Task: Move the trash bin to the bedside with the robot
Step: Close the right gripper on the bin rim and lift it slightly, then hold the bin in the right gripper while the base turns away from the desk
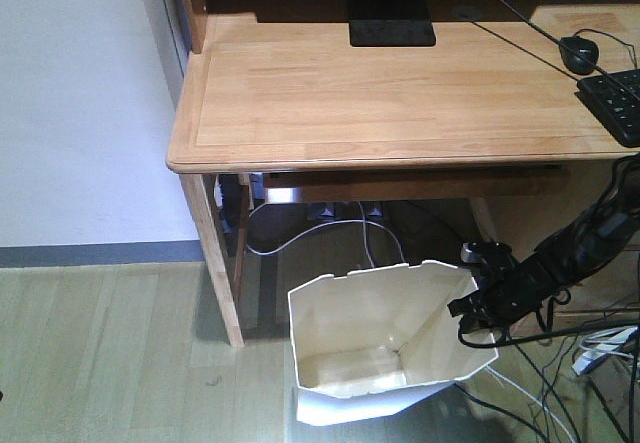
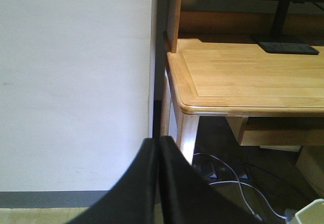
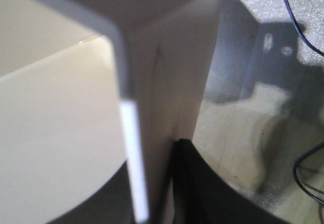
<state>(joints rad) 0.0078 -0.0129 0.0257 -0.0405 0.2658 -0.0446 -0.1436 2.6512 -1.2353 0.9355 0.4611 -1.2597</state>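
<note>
Below the desk's [image 1: 380, 93] front edge, the front view shows the trash bin [image 1: 385, 338] held off the floor [image 1: 100, 353], tipped so its open mouth faces the camera. The right gripper [image 1: 478, 303] sits at its rim, likely to carry it. The bedside is not in view.

Left wrist view: beside the desk's corner, the left gripper [image 2: 159, 183] hangs idle, fingers pressed together on nothing.

Right wrist view: the bin's thin wall runs between black fingers [image 3: 195, 183] that appear clamped on it.

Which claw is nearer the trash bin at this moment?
Right. The right claw grips the rim of the trash bin. The left claw, shut, hangs apart, facing the wall and the wooden desk corner.
</note>
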